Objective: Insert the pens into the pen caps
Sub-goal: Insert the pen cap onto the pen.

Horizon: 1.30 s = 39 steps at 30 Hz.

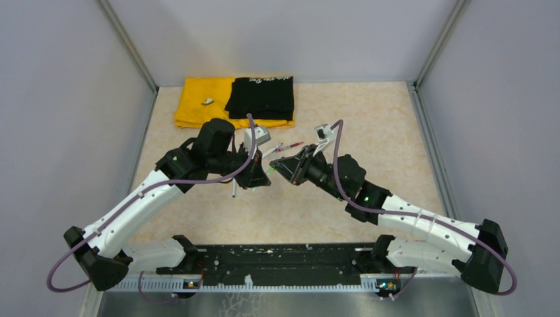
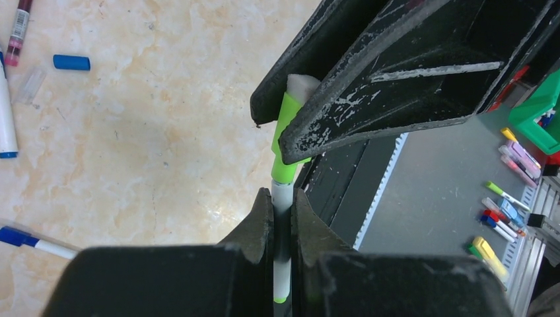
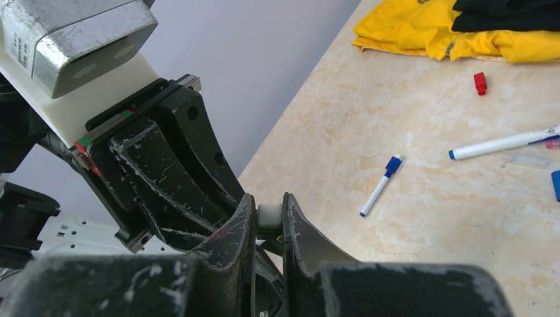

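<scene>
Left gripper (image 2: 282,198) was clamped on a white pen (image 2: 282,277). Right gripper (image 3: 269,216) was clamped on a green cap (image 2: 286,142), which sat at 12 o'clock of the pen in the left wrist view, touching its end. Both met above the table (image 1: 370,132). A blue cap (image 2: 71,63) lay loose at 10 o'clock. In the overhead view a yellow cloth (image 1: 198,99) lay at 12 o'clock.
</scene>
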Available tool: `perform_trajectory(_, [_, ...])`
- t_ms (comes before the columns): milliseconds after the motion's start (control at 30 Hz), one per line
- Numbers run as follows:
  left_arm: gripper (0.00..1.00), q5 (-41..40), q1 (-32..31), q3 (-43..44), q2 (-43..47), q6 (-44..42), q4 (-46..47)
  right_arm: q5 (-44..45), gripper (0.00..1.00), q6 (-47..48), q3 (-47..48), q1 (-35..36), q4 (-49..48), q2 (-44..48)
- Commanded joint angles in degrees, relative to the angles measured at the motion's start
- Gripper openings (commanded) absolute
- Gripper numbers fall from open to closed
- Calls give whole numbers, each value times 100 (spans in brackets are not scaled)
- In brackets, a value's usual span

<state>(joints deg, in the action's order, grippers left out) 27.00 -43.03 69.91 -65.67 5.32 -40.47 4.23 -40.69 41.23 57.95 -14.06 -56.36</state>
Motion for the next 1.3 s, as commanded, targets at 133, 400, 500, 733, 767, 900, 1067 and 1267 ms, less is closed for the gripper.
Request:
perform_trajectory(133, [0,-234,5,278,252,231,5500,-2128,0,-302,-477,545,2325,-540])
perform_trajectory(400, [0,-658,5,18,341,509,6190,-2183,0,-506,-142,-188,2484,-423])
perform_trajectory(500, [0,-667,2,84,259,547,6314,-2280,0,-483,5,-233,2345,-513])
perform_trajectory(733, [0,-657,0,131,138,583,6510,-2565,0,-513,20,-232,2233,-622])
perform_trajectory(767, [0,-649,4,141,119,591,6531,-2615,0,-522,4,-232,2233,-634])
perform_trajectory(900, [0,-574,5,194,54,593,6536,-2584,0,-432,-53,-221,2273,-621])
perform_trajectory(1067, [0,-517,5,218,-5,631,6550,-1761,0,315,379,251,2630,-692])
perform_trajectory(1267, [0,-489,2,235,-20,628,6543,-1050,0,786,718,746,2768,-803])
